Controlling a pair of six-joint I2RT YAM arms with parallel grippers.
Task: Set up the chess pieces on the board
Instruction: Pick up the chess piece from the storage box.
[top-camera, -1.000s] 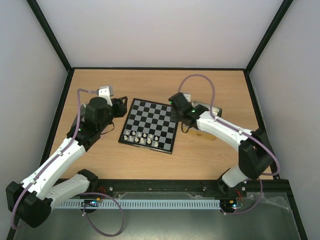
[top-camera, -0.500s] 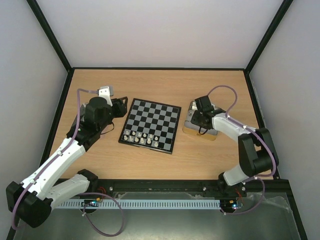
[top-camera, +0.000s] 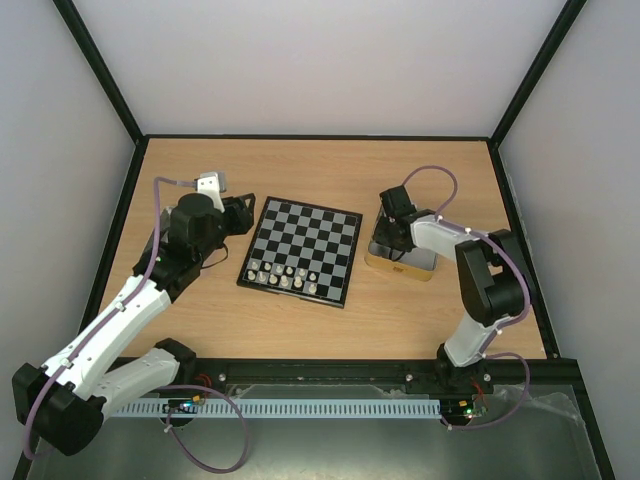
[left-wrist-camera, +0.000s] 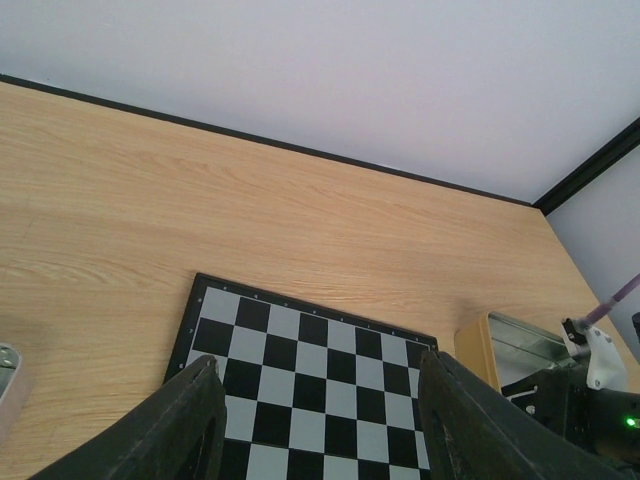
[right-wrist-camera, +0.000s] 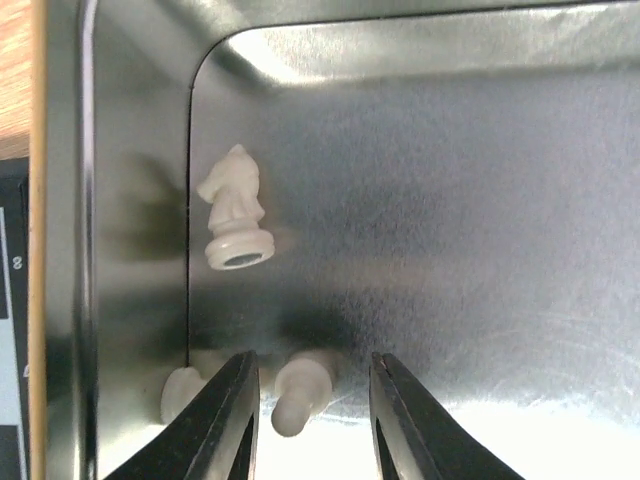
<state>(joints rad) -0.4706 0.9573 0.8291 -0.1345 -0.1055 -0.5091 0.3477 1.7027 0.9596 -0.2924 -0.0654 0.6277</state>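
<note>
The right gripper (right-wrist-camera: 310, 425) reaches down into the tin (right-wrist-camera: 480, 200), fingers partly open around a cream pawn (right-wrist-camera: 300, 392). There is a gap on each side of it, so nothing is gripped yet. The pawn lies flat between the fingers, its long axis roughly along them and slightly slanted. Its narrower end seems to point back toward the wrist.

A cream knight (right-wrist-camera: 235, 218) lies on its side beyond the fingertips, base toward them and head pointing away. Another cream piece (right-wrist-camera: 180, 395) sits just outside the finger nearer the tin wall.

These pieces are probably light, hard and smooth, and likely to skid on the slick metal or squirt out of a pinch. Closing across the pawn's thicker base end looks safest.

The left gripper (left-wrist-camera: 320, 430) hangs half open and empty over the board (left-wrist-camera: 300, 350), whose squares show between its fingers.
</note>
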